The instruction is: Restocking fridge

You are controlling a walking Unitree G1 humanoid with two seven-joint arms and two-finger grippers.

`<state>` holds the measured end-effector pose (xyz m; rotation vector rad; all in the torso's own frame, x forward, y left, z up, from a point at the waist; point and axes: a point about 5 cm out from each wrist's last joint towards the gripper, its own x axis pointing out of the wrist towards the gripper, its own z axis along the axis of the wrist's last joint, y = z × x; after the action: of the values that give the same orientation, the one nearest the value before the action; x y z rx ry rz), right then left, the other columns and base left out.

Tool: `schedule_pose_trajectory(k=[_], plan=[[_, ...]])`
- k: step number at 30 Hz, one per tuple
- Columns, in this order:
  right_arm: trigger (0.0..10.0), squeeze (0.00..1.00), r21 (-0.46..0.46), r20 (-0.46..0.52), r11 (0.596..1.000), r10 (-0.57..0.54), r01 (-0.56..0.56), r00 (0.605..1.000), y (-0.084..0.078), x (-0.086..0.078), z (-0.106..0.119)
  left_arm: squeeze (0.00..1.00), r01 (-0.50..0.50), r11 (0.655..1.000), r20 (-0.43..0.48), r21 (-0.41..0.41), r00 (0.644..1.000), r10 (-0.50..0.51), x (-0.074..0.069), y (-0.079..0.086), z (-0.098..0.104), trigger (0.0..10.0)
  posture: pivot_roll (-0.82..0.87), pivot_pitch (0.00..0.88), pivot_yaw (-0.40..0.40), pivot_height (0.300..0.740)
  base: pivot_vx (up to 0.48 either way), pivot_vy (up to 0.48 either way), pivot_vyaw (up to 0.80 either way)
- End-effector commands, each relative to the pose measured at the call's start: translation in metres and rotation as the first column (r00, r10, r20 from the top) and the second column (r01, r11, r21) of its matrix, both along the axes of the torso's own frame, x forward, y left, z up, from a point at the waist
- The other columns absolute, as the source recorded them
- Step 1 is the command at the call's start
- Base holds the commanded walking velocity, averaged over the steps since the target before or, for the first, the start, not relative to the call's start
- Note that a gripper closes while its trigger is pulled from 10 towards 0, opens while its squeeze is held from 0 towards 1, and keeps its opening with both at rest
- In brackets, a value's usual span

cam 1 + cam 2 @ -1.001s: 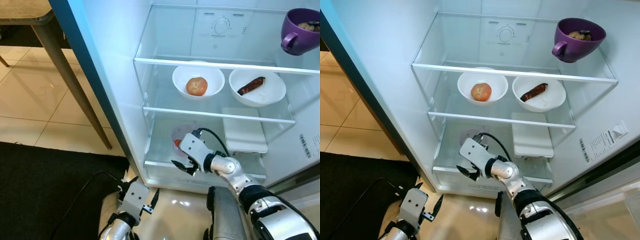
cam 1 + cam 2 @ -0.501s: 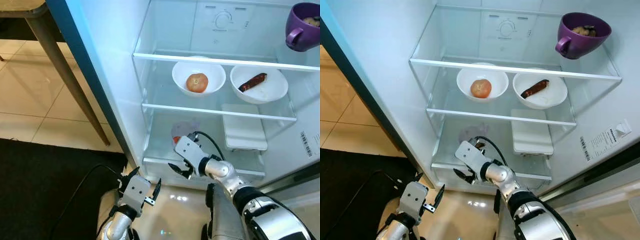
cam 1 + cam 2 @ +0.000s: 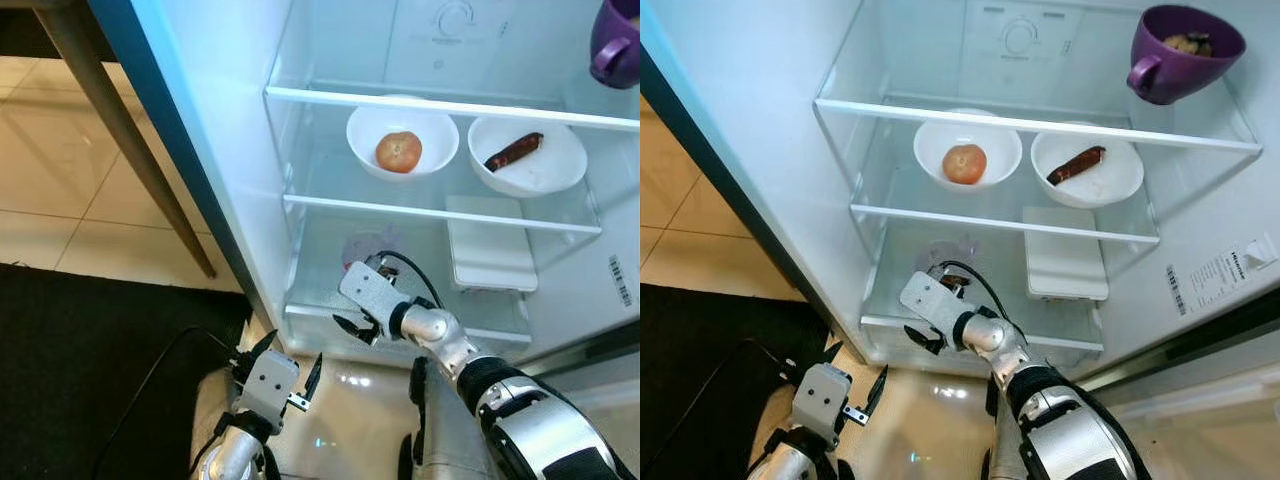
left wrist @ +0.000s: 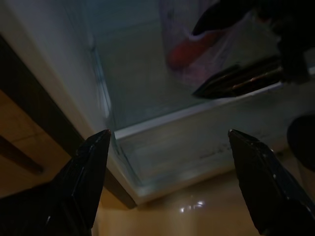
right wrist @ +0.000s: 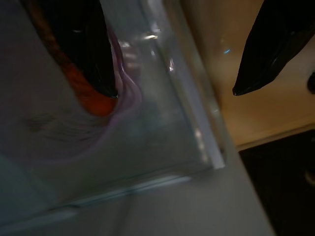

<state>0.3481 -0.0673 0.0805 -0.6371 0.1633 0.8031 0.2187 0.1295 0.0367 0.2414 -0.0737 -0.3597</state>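
Left eye view — our right gripper (image 3: 352,327) gapes at the drawer's (image 3: 400,335) front edge; bowls (image 3: 402,142) shelved — left gripper (image 3: 278,372) open.

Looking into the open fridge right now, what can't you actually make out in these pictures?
- Purple cup: contents too small to name; cut by the frame edge in the left eye view.
- Pinkish bowl on the bottom level: half hidden behind the right gripper; its orange item is dim and blurred in both wrist views.
- White tray: its inside cannot be seen.
- Label: print too small.
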Motion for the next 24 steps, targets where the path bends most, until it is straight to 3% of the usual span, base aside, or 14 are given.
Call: schedule_pose_trajectory(k=[1, 14, 15, 17, 24], plan=[[10.0, 0.0, -0.037, -0.039, 0.999, -0.015, 0.013, 0.999, -0.001, -0.005, -0.012, 0.0, 0.003, 1.0, -0.034, -0.004, 0.999, -0.003, -0.008, -0.001, -0.003, 10.0, 0.09, 0.408, -0.043, 0.369, 0.0, 0.0, 0.0], [9.8, 0.0, -0.06, 0.049, 0.993, -0.096, 0.098, 0.994, -0.008, 0.009, 0.004, 0.0, 0.013, 1.0, -0.046, -0.002, 0.999, -0.013, -0.016, -0.002, 0.006, 10.0, 0.1, 0.436, -0.035, 0.369, 0.0, 0.0, 0.0], [0.6, 0.0, -0.06, 0.059, 0.993, -0.096, 0.099, 0.994, -0.009, 0.01, 0.006, 0.0, 0.013, 1.0, -0.046, -0.002, 0.999, -0.014, -0.015, -0.002, 0.006, 10.0, 0.1, 0.434, -0.034, 0.369, 0.0, 0.0, 0.0], [0.0, 0.0, -0.059, 0.071, 0.993, -0.095, 0.1, 0.993, -0.009, 0.011, 0.009, 0.0, 0.014, 1.0, -0.047, -0.003, 0.999, -0.015, -0.014, -0.003, 0.007, 10.0, 0.1, 0.431, -0.034, 0.369, 0.0, 0.0, 0.0], [0.0, 0.0, -0.082, 0.11, 0.994, -0.066, 0.075, 0.992, -0.01, 0.016, 0.018, 0.0, 0.021, 1.0, -0.046, -0.002, 0.999, -0.021, -0.01, -0.006, 0.009, 10.0, 0.08, 0.415, -0.034, 0.369, 0.0, 0.0, 0.0]])
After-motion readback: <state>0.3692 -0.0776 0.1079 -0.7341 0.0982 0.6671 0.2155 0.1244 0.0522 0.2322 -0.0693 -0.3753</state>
